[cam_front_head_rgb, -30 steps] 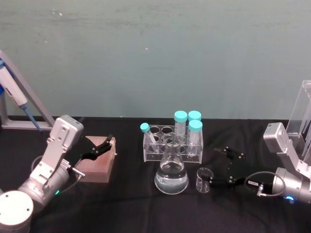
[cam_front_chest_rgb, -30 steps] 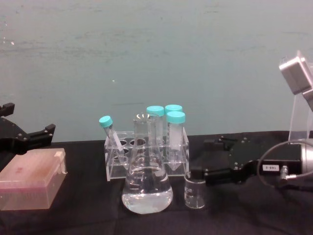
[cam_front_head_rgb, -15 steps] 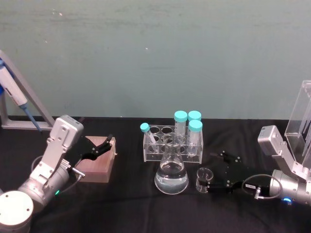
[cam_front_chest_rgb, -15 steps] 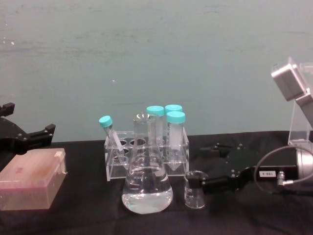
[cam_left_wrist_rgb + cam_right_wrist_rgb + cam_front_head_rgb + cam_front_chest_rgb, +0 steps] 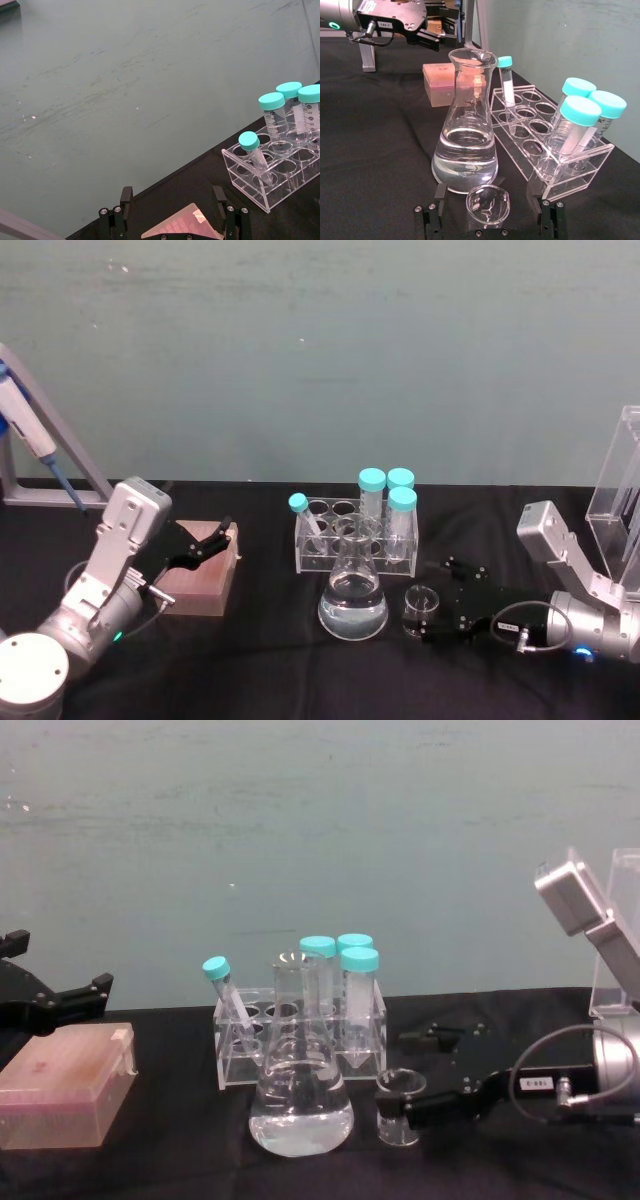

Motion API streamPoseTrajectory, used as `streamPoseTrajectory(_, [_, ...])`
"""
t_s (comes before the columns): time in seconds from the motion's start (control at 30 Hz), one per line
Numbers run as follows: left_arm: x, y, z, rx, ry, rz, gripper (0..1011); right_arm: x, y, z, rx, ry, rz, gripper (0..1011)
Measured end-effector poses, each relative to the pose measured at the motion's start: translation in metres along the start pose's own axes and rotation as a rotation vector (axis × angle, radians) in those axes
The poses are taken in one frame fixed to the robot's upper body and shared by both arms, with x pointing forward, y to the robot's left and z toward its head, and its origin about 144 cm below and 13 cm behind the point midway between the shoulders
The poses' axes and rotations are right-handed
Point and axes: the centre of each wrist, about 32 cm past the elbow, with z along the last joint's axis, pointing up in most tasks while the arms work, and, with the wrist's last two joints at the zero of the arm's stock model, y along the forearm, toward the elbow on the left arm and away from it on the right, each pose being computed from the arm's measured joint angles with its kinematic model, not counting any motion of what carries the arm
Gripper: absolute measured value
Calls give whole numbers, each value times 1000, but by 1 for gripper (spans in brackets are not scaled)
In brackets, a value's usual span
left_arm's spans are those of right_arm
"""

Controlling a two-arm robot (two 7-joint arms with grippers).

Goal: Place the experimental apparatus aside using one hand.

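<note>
Black cloth (image 5: pixel 260 660) covers the table, and a green wall (image 5: pixel 300 390) stands behind it. Near the middle sits a glass flask (image 5: pixel 352 592) with clear liquid in the bottom. Just behind the flask is a clear rack (image 5: pixel 320 540) holding four tubes (image 5: pixel 402 520) with blue-green caps. A small glass beaker (image 5: pixel 420 606) stands upright on the cloth just to the right of the flask, close but not touching it. The right gripper (image 5: pixel 438 598) lies low over the table, reaching in from the right. Its two black fingers are wide apart, one on each side of the beaker, with a gap between them and the glass, so it holds nothing. A tall clear stand (image 5: pixel 625 480) is at the far right edge. The left gripper (image 5: pixel 215 540) hangs over a pink box (image 5: pixel 200 585) on the left, its fingers apart and empty
</note>
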Motion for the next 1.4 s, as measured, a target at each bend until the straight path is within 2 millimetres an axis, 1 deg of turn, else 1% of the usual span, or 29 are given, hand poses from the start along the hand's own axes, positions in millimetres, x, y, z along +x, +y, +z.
streamPoseTrajectory(1.4, [0, 0, 0, 0, 0, 0, 1000, 6, 13, -10, -40, 26, 16, 1003])
